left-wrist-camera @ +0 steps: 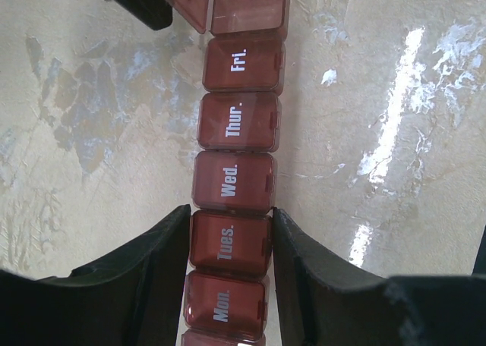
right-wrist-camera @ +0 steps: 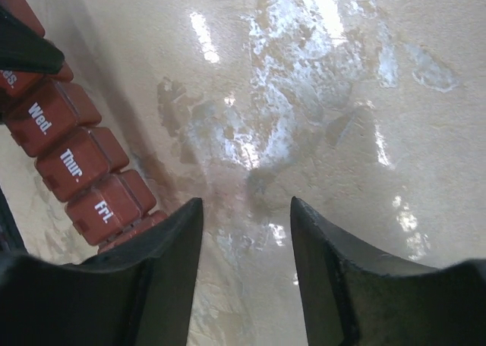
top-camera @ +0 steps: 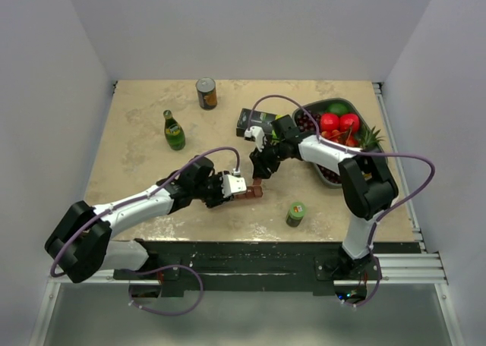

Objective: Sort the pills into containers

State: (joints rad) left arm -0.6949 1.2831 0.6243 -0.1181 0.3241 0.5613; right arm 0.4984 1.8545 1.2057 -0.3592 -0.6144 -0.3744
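Your left hand clamps the pill strip at Tues.; the strip is held up off the table between the arms. Your right hand hangs open and holds nothing, just beside the Fri. end. From Mon. to Fri. the lids are down and no pills show anywhere, so sorting looks barely begun.
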